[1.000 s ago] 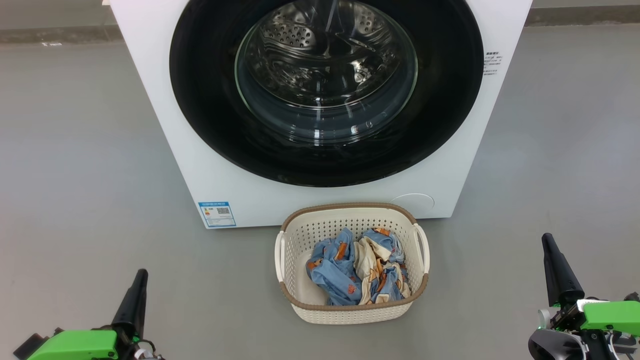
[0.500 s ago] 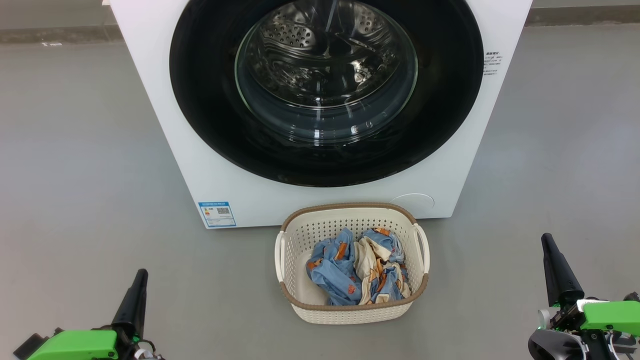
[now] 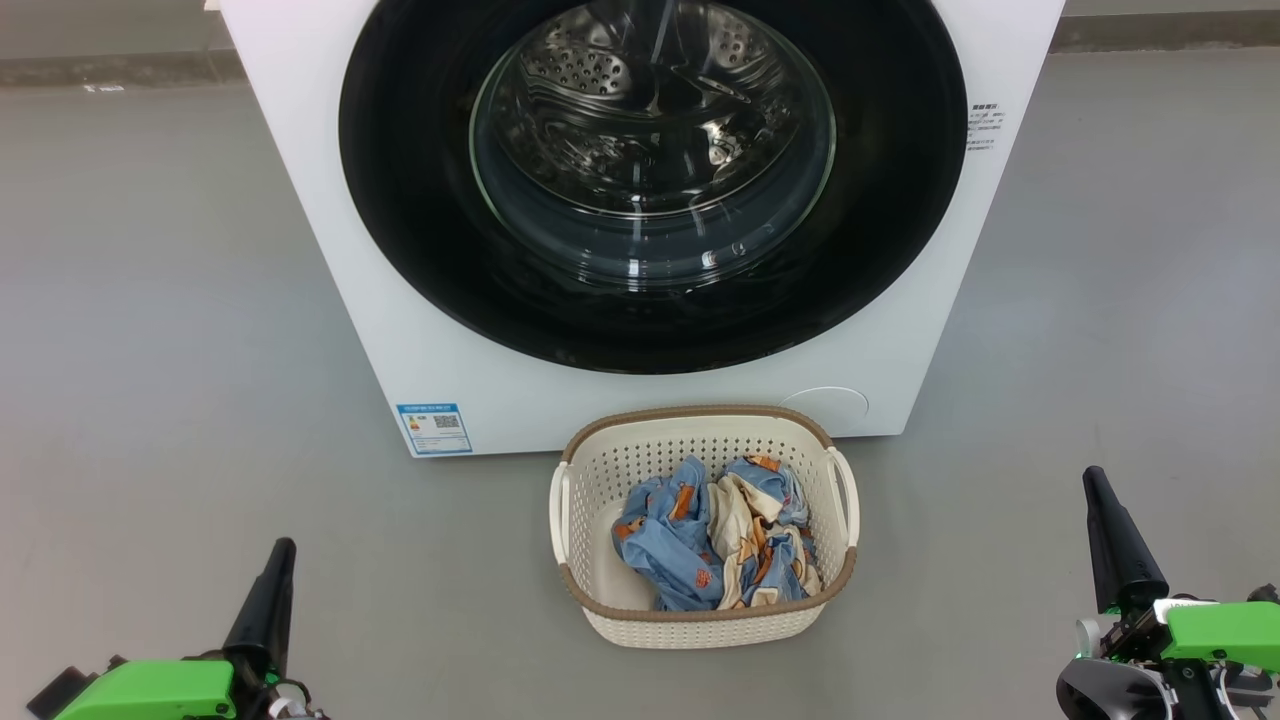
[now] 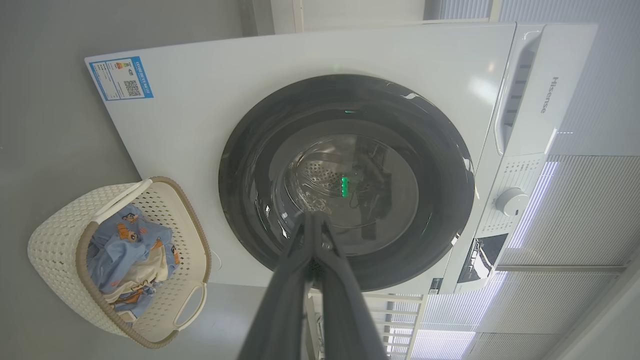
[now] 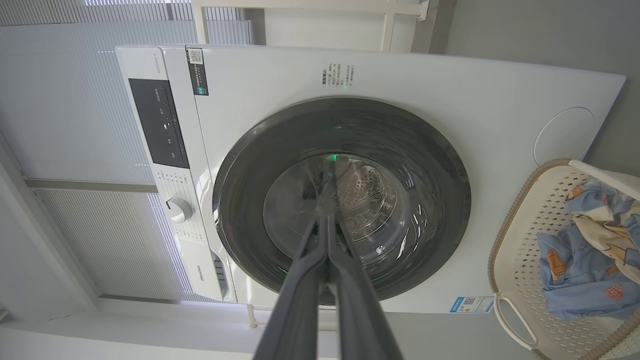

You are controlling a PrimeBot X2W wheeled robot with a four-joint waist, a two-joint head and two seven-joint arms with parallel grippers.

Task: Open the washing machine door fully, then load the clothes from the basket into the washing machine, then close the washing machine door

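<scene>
Okay, washing machine (image 3: 330, 250) stands on the grey floor (image 3: 150, 350), white front-loader, blue label (image 3: 434, 428) at its lower left corner. The washing machine door (image 3: 400, 200) is shut, its glossy black ring flush with the front panel. The perforated steel drum (image 3: 640, 90) shows through the glass window. The basket (image 3: 700, 625) sits on the floor just in front of the machine, below the door and a bit right of the label. I can't tell whether it touches the front panel. The clothes (image 3: 690, 540) are bunched inside it, light blue and cream with orange prints, piled toward the right side.

The left gripper (image 3: 281, 552) hangs low at the left, well apart from the basket, fingers pressed together, holding nothing. The right gripper (image 3: 1097, 485) is low at the right, also well clear, fingers closed tight, empty. Both point toward the machine. In the left wrist view a control knob (image 4: 511, 201) shows on the top panel.
</scene>
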